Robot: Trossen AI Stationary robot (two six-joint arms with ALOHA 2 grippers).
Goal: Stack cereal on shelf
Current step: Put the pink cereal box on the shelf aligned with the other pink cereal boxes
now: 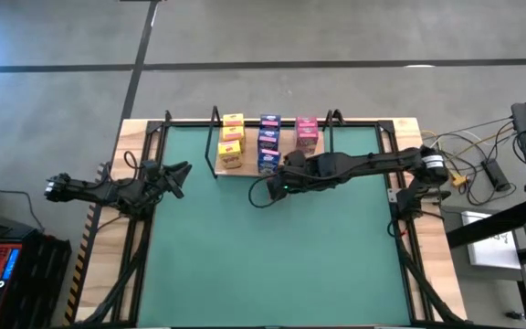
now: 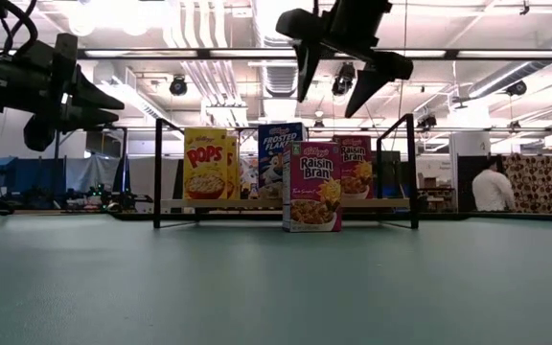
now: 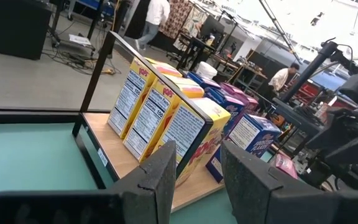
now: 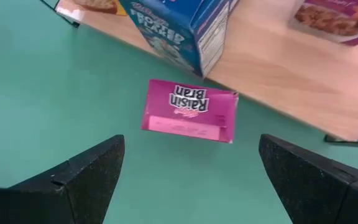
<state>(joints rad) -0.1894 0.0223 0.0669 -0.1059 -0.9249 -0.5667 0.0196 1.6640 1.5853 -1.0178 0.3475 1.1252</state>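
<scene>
hidden: magenta box [image 1: 292,163] under right arm [image 1: 354,164] | high view

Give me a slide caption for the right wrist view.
Open right gripper hovers above a pink Raisin Bran box standing on the green mat.

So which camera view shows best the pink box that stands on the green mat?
The low view: the pink box stands upright, front unobstructed. The right wrist view shows only its top. In the high view the right arm hides it; the left wrist view shows only its upper part.

We see a green mat [image 1: 272,265] carrying the wooden shelf [image 4: 272,68] and one upright pink Raisin Bran box [image 4: 190,111].
</scene>
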